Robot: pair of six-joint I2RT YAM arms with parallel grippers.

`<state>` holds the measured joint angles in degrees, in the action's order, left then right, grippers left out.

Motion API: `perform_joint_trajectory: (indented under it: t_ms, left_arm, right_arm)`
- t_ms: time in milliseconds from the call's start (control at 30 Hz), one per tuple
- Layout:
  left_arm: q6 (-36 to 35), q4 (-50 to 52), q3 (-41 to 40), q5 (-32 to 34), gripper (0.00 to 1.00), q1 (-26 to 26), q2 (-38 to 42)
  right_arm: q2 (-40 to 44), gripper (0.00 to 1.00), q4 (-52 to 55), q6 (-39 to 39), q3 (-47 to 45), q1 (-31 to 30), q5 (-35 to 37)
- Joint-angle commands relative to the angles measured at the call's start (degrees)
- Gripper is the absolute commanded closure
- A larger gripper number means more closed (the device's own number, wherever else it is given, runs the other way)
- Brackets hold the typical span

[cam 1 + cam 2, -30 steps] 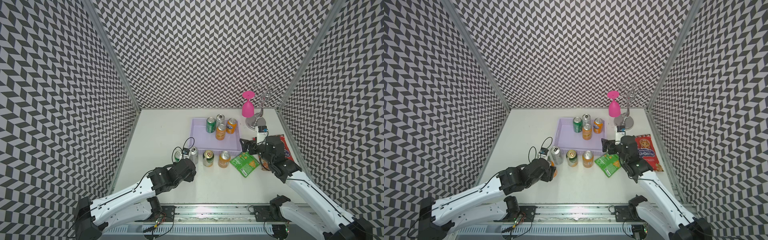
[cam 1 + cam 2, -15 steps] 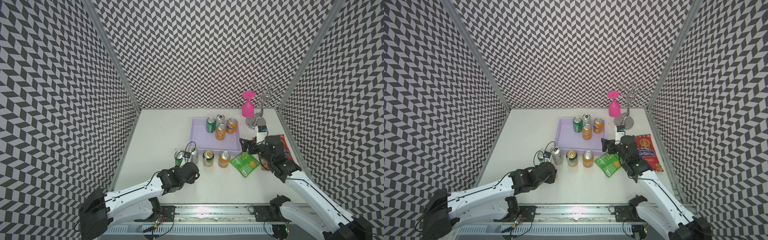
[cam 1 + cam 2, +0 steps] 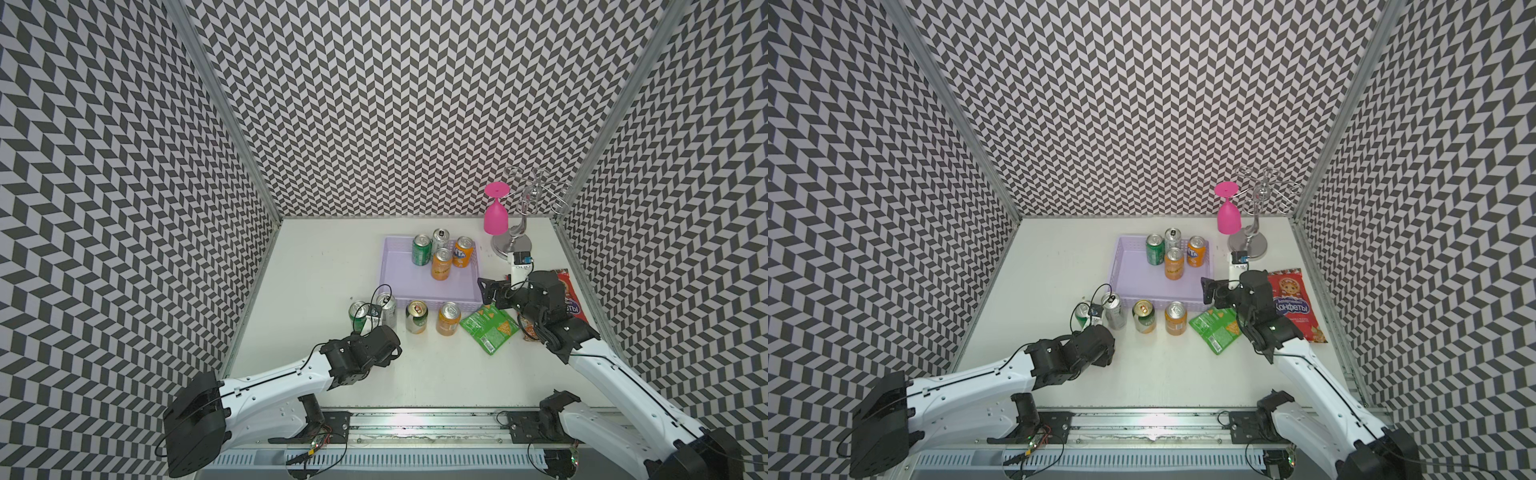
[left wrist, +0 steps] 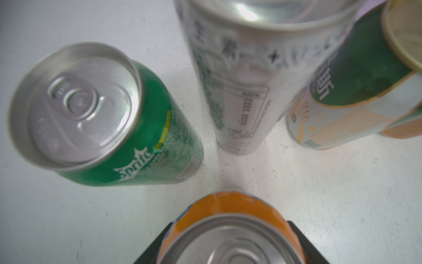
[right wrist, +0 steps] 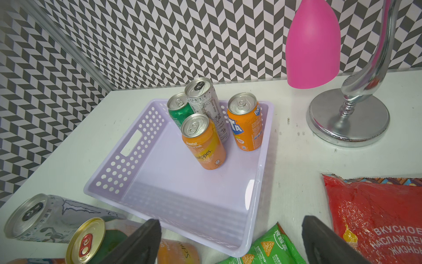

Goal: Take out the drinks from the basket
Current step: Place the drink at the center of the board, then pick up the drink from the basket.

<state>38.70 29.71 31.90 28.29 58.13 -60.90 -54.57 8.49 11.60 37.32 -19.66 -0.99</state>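
1. Four drinks (image 3: 441, 264) crowd the basket's (image 3: 399, 286) twelve o'clock end in a top view; four more stand outside at six.
2. Left wrist: left gripper (image 4: 230, 230) flanks an orange can (image 4: 228, 210). Clamped? Can't tell.
3. Right wrist: right gripper (image 5: 230, 221) has its fingers apart and faces the basket, ready.

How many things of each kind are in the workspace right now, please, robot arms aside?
Drink cans: 9 (4 in the basket, 4 standing on the table, 1 orange can between the left fingers)
Snack bags: 2 (green bag, red bag)
Pink goblet: 1
Basket: 1
Chrome stand: 1
Total: 14
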Motion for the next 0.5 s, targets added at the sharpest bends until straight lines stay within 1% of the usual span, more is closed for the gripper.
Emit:
perform_joint_trajectory:
  t_ms: [0,133,233,400,467]
  left_arm:
    - [0.50,-2.44,0.48,2.29,0.23,0.14,0.12]
    - [0.33,-1.04,1.99,2.72,0.13,0.14,0.76]
    - [-0.14,0.00,3.39,2.82,0.07,0.14,1.54]
    - [-1.65,1.31,6.62,3.07,0.01,0.06,3.79]
    - [-2.98,0.98,7.90,2.83,0.01,-0.33,4.78]
  right_arm:
    - [-0.45,0.00,-2.52,-0.39,0.03,0.41,-1.05]
    - [-1.19,0.01,-1.83,-1.37,1.27,0.41,-2.30]
    - [-2.13,0.00,-1.42,-1.88,2.25,0.41,-3.34]
    - [-4.89,0.00,-1.77,-1.84,3.91,-0.09,-4.16]
    - [-6.31,0.00,-2.36,-1.87,4.73,-0.53,-4.10]
